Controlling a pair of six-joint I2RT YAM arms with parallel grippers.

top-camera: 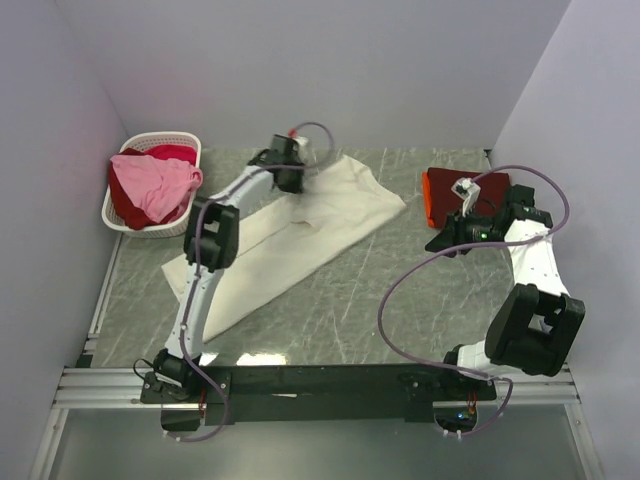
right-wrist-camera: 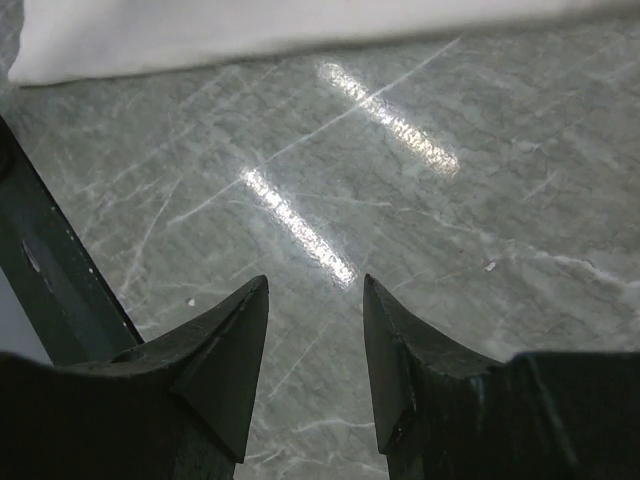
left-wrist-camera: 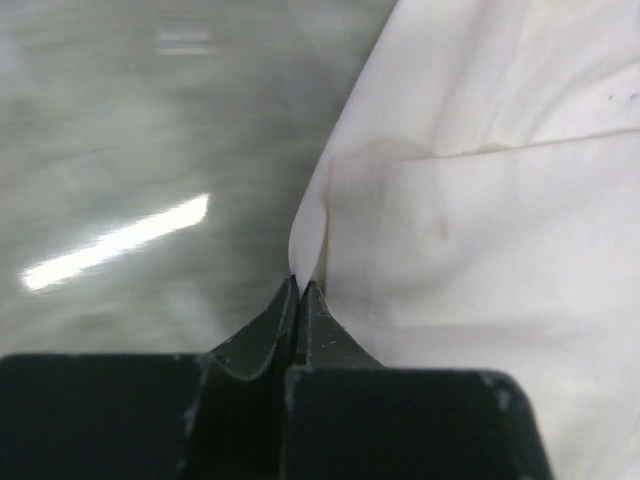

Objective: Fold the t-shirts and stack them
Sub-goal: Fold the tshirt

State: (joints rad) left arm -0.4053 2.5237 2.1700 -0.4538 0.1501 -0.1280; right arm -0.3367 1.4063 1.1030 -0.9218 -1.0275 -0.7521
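A large cream-white t-shirt lies spread diagonally across the marble table. My left gripper is at its far edge, shut on a pinch of the cream cloth, which rises into the jaws. A folded dark red t-shirt lies at the right back. My right gripper hovers open and empty just in front of it, over bare marble. A pink t-shirt and a red one sit in the basket.
A white slatted basket stands at the back left against the wall. Grey walls close in the table on the left, back and right. The cream shirt's edge shows at the top of the right wrist view.
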